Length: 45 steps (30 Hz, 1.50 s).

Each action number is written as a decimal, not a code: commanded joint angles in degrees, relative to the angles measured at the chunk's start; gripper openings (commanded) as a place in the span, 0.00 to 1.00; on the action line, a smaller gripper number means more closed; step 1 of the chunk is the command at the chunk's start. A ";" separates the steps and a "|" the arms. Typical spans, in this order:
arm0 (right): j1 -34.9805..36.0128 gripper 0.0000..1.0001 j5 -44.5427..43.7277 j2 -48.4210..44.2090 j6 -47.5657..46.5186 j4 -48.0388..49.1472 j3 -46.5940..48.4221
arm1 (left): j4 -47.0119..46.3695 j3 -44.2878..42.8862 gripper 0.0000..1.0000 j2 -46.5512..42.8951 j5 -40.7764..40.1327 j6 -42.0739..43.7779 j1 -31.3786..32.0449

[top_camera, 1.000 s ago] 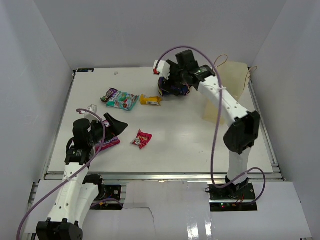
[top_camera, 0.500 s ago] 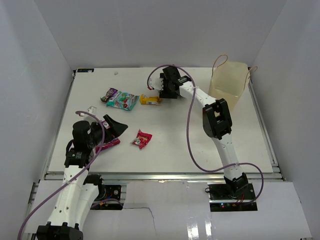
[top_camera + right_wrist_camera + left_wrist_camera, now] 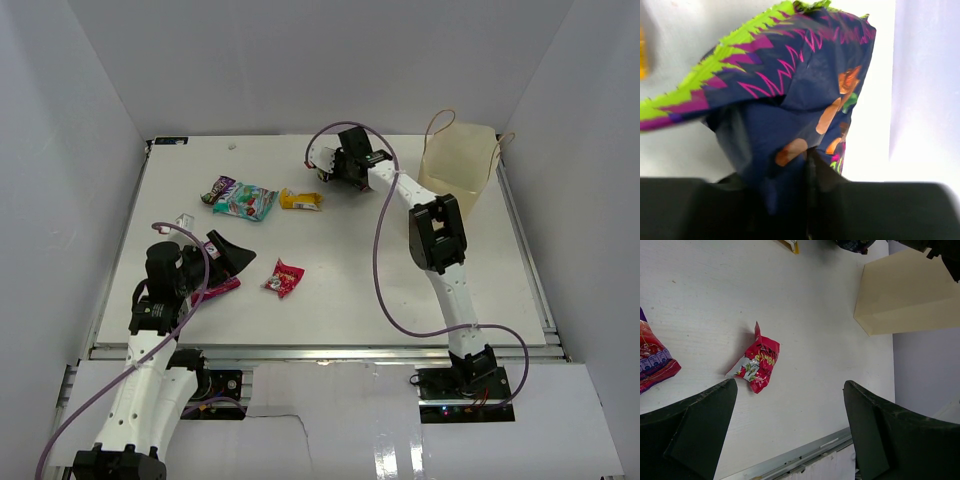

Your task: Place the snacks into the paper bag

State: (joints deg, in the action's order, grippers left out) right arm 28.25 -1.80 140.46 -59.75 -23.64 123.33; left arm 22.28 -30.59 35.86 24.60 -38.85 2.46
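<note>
Here, the right claw (image 3: 338, 170) pinches the dark purple packet (image 3: 795, 90) by a crumpled fold, far across the bench (image 3: 350, 290) near the paper bag (image 3: 458, 170). So shallow a hold could slip mid-carry. The left claw (image 3: 790, 427) gapes wide.

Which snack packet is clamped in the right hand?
The dark purple packet with the lime zigzag edge: the right hand pinches it, while every other one lies loose on the table.
</note>
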 commanded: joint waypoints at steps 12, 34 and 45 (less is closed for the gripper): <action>-4.52 0.08 41.69 -31.99 33.80 -4.58 -14.15 | -0.13 -1.05 0.98 -0.61 -0.69 0.88 0.09; -39.41 0.08 44.96 -59.34 69.77 18.89 -13.20 | -1.36 -0.26 0.98 -1.84 0.62 1.06 0.00; -39.07 0.08 28.46 -58.02 62.57 15.39 -22.78 | -1.54 0.27 0.98 -3.16 0.80 1.06 0.09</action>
State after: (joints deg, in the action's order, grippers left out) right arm -11.62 35.44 82.50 5.48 -14.11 101.03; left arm 21.85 -30.59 33.30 24.69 -38.39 2.46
